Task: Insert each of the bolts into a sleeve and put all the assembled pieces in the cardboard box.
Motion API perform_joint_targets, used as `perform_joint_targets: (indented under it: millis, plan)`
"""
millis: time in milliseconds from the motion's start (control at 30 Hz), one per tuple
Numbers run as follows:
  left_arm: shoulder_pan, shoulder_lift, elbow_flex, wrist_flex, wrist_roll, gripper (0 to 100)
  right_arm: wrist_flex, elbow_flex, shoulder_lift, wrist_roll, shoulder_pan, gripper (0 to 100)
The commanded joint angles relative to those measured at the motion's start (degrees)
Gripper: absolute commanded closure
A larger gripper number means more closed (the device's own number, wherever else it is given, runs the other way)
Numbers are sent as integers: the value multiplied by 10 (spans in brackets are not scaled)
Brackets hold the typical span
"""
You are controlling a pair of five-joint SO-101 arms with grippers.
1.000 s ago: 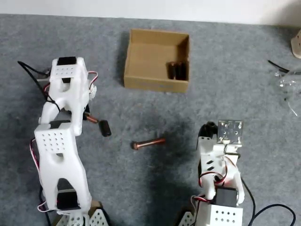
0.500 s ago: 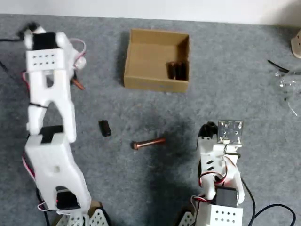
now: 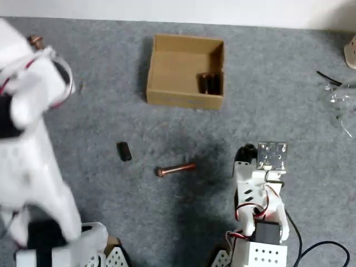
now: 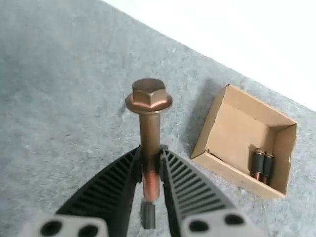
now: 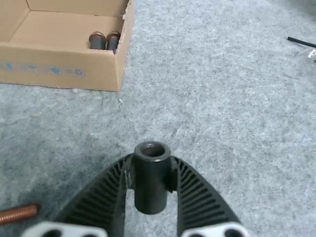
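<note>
My left gripper is shut on the shank of a copper bolt, held high over the table with its hex head pointing away from the fingers. In the high view the left arm looms large at the left, with the bolt head at its far end. My right gripper is shut on a black sleeve, its bore facing the camera, low over the carpet. A second bolt and a second black sleeve lie on the carpet. The cardboard box holds two assembled pieces.
Grey carpet covers the table. Black cables and clear plastic bits lie at the far right. The right arm stands near the front edge, right of the loose bolt.
The left arm has risen from beside the loose sleeve and swung up toward the far left with the bolt in its grip. The right arm has kept still.
</note>
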Motion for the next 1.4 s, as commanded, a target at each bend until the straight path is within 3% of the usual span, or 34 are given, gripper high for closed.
perform_joint_targets:
  millis: [0, 233, 333, 467, 767, 867, 1033, 1233, 1367]
  plan:
    - [7, -119, 67, -1, -11, 995, -23, 36, -7, 7, 5, 995]
    - [7, -315, 259, -4, -15, 994, -23, 36, -7, 7, 5, 995]
    - [8, -396, 349, -21, -53, 994, -22, 36, -7, 7, 5, 995]
    - [8, -499, 505, -98, -84, 994, -22, 34, -7, 5, 4, 995]
    - [9, -728, 868, -329, -82, 994, 6, 21, -7, 3, 2, 995]
    - [52, -785, 956, -383, -83, 994, 15, -1, -7, -21, -22, 995]
    - [192, -824, 1048, -451, -53, 995, 27, -30, -7, -25, -109, 995]
    - [215, -829, 1091, -612, 53, 995, 25, -61, -7, -26, -184, 995]
    - [215, -829, 1162, -696, 62, 994, 25, -85, -7, -25, -245, 995]
